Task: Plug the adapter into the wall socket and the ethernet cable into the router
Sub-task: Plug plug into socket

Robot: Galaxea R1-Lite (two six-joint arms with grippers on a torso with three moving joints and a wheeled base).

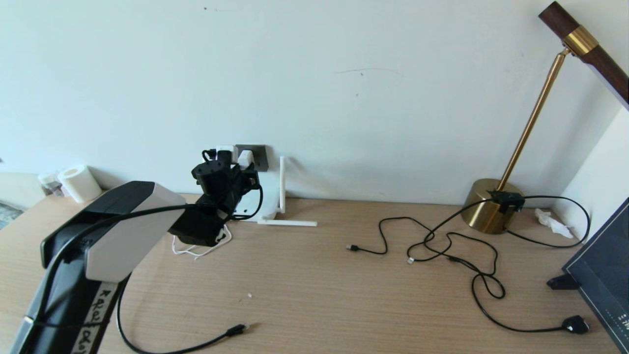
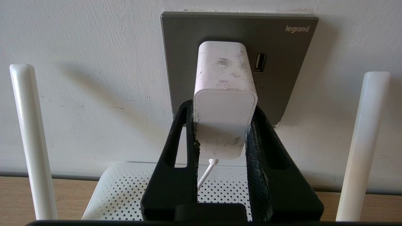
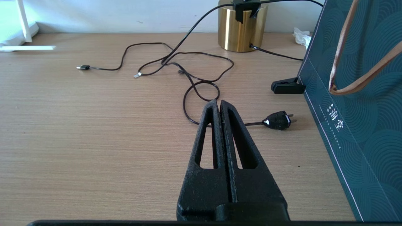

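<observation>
Clamped between the left hand fingers, the adapter sits against the wall socket above the router; pulling back unreleased could unseat it, while the right hand rests clenched, empty.

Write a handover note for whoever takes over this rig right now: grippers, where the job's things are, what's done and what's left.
Left gripper: shut on the adapter, which sits against the wall socket; how fully it is seated cannot be told.
Right gripper: shut, empty, parked over the desk.
Router: below the socket, against the wall.
Ethernet cable: loose on the desk's near edge, untouched.
Left: release the adapter, plug the cable into the router.
</observation>
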